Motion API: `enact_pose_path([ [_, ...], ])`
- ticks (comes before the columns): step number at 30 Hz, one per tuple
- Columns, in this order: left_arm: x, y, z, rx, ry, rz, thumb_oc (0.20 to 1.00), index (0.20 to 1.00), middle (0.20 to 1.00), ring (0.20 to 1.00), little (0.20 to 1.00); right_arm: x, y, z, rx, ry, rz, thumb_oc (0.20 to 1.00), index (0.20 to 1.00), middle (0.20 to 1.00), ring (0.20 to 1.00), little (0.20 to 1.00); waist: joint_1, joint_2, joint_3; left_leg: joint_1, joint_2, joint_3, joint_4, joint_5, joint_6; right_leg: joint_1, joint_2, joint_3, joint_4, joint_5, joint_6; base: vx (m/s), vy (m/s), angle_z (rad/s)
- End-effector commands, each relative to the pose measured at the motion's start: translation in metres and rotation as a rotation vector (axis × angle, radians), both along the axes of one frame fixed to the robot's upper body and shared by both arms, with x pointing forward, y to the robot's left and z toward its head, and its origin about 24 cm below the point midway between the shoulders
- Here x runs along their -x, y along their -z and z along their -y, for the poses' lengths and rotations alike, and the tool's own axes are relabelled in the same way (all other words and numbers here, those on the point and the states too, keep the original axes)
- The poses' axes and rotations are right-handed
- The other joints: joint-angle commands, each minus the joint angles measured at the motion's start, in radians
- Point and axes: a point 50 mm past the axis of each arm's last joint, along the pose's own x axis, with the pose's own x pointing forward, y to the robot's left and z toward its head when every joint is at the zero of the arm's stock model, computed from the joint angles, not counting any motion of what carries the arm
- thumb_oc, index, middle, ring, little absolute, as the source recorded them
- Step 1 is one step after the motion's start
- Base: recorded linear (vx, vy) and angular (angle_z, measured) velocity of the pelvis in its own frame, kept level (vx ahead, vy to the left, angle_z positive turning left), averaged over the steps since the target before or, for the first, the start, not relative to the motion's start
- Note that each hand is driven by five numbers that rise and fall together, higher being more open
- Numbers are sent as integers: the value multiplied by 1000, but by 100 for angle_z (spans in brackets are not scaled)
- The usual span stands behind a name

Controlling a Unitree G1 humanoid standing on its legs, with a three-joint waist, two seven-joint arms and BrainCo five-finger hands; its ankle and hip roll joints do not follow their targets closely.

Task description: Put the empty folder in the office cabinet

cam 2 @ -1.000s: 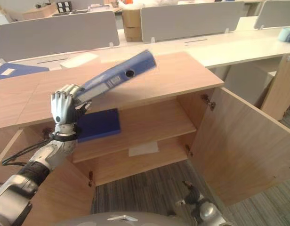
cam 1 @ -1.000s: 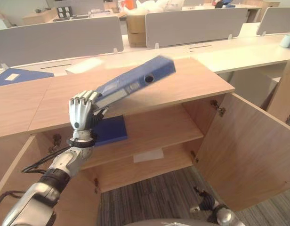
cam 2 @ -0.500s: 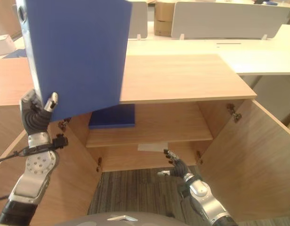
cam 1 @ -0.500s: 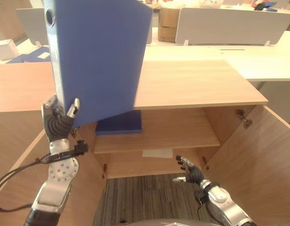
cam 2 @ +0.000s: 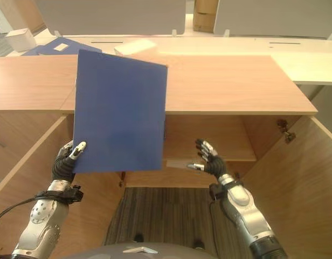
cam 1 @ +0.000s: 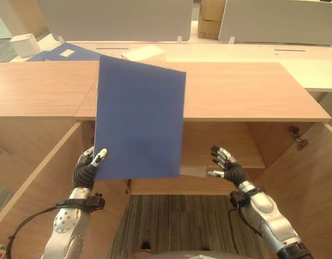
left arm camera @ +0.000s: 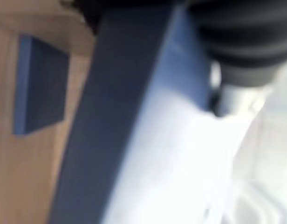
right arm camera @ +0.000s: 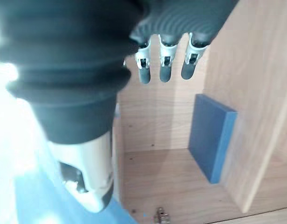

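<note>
My left hand (cam 1: 86,168) is shut on the lower left corner of the blue folder (cam 1: 140,118), thumb on its front cover. The folder stands upright, slightly tilted, in front of the open wooden cabinet (cam 1: 241,91) and hides the left part of the shelf. In the left wrist view the folder (left arm camera: 134,121) runs along the hand from very close. My right hand (cam 1: 226,168) hovers open with spread fingers to the right of the folder, not touching it, in front of the shelf (cam 1: 230,156). A second blue folder (right arm camera: 211,134) lies flat on that shelf.
Both cabinet doors stand open: the right door (cam 1: 314,183) and the left door (cam 1: 39,172) flank the opening. Behind the cabinet run white desks with grey partitions (cam 1: 112,19), another blue folder (cam 1: 63,51) and a white box (cam 1: 144,53). Striped carpet (cam 1: 177,226) lies below.
The view has shifted. The folder has swung upright from over the cabinet top to in front of the cabinet opening, still in my left hand. My right hand has risen towards the shelf.
</note>
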Motion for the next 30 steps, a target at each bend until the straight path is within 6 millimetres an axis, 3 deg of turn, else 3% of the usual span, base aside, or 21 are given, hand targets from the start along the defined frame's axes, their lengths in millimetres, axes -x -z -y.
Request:
enact_pose_path([
  [1, -21, -53, 11, 62, 147, 313, 200, 200, 200, 200, 200, -19, -46, 9, -88, 9, 185, 1000, 1000, 1000, 1000, 1000, 4, -16, -13, 4, -43, -45, -3, -71, 50, 41, -36, -10, 3, -27, 44, -21, 33, 3],
  [6, -28, -59, 23, 80, 231, 353, 200, 200, 200, 200, 200, -32, -78, 6, -148, -11, 273, 1000, 1000, 1000, 1000, 1000, 18, -21, -24, 1, -43, -48, -3, -71, 50, 40, -41, -16, 3, -25, 45, -11, 34, 3],
  [8, -29, -60, 23, 74, 233, 352, 200, 200, 200, 200, 200, -34, -83, 6, -157, -13, 290, 1000, 1000, 1000, 1000, 1000, 21, -23, -26, 0, -43, -48, -3, -71, 49, 40, -42, -17, 3, -25, 46, 7, 23, 1],
  [9, -31, -61, 24, 50, 237, 348, 200, 200, 200, 200, 200, -39, -99, 4, -181, -21, 323, 1000, 1000, 1000, 1000, 1000, 28, -25, -30, -2, -44, -49, -3, -70, 48, 39, -44, -20, 3, -23, 48, 11, 41, 2],
  [11, -31, -61, 24, 47, 241, 346, 200, 200, 200, 200, 200, -42, -104, 3, -187, -26, 331, 1000, 1000, 1000, 1000, 1000, 31, -26, -31, -2, -44, -50, -3, -70, 48, 38, -45, -21, 3, -23, 47, 6, 31, 2],
  [18, -37, -61, 22, -1, 265, 315, 200, 200, 200, 200, 200, -62, -150, -8, -197, -62, 404, 1000, 1000, 1000, 1000, 1000, 57, -32, -38, -9, -50, -59, -3, -69, 50, 37, -50, -35, 3, -21, 47, 3, 33, 6],
  [30, -38, -55, 19, -47, 279, 273, 200, 200, 200, 200, 200, -72, -166, -25, -192, -156, 333, 1000, 1000, 1000, 1000, 1000, 74, -37, -42, -11, -53, -58, -3, -66, 51, 37, -53, -41, 3, -18, 48, 3, 6, 2],
])
